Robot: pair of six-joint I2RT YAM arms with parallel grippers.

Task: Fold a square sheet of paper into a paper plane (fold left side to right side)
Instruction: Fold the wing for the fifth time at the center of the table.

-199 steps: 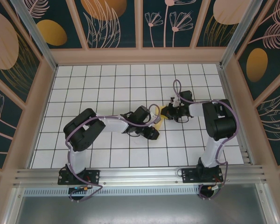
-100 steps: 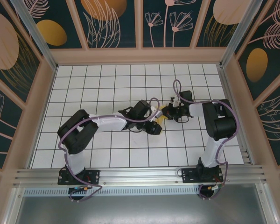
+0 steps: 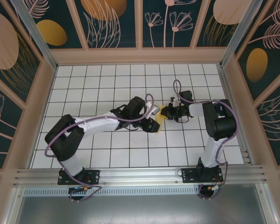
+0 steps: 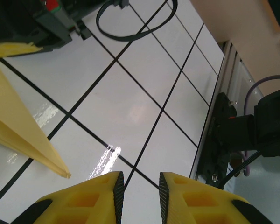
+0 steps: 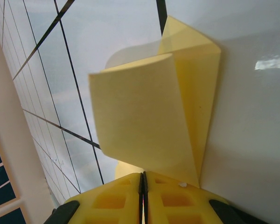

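Note:
The yellow sheet of paper lies folded at mid-table. In the right wrist view one flap of the paper curls up off the layers lying flat on the tiles. My right gripper is shut, its tips down against the paper's near edge; nothing shows between the pads. From above, the right gripper is at the paper's right side. The paper's layered edge runs to a sharp tip in the left wrist view. My left gripper hovers open just right of that tip, holding nothing. From above, the left gripper is below-left of the paper.
A white tiled table with black grid lines is walled by wooden rails. The right arm's base and cable stand by the metal rail at the table's near edge.
The left arm has stretched out, carrying its gripper well up above the table, and its jaws have parted slightly. The right arm and the paper have stayed put.

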